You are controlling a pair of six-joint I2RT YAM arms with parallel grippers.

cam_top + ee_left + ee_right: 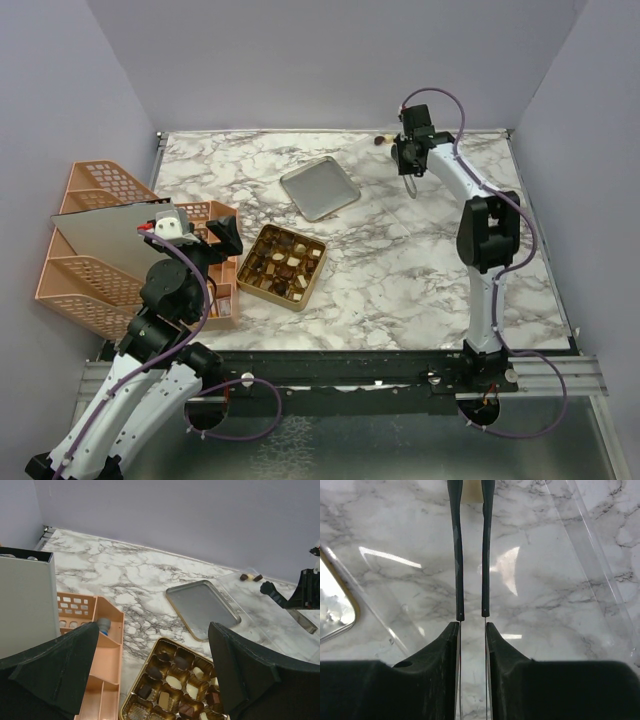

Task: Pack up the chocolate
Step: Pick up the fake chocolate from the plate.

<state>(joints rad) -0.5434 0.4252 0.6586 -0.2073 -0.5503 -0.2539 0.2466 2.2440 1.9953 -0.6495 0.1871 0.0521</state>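
**Pick station: right gripper beside the loose chocolate**

**Key relation.** Three loose chocolate pieces [380,140] lie side by side on the tabletop [420,270], at the top centre of the overhead view against the far edge. The right gripper [410,168] stands just beside them, and the pieces lie to its upper left. The left gripper [226,236] sits at the lower left, well apart from them, so the right arm is the nearer one. Each piece is too small to show a long axis. The three line up along the far edge.

**Gripper state.**
- Right gripper: it holds tongs, whose two long, thin arms [456,555] run parallel with a narrow gap. A pale patch [472,497] shows between them at the top of the wrist frame. Whether it is a cream piece, or is clamped, cannot be told.
- Left gripper: the fingers are wide apart with nothing between them.

**Containers.**
- The compartment tray [265,296], left of centre, holds packed chocolate pieces [173,682] in dark, light brown and cream. A few cells look empty.
- The lid [320,188] lies inner face up and holds nothing. It sits between the tray and the right gripper.
- A clear plastic sheet [560,580] lies under the right gripper.
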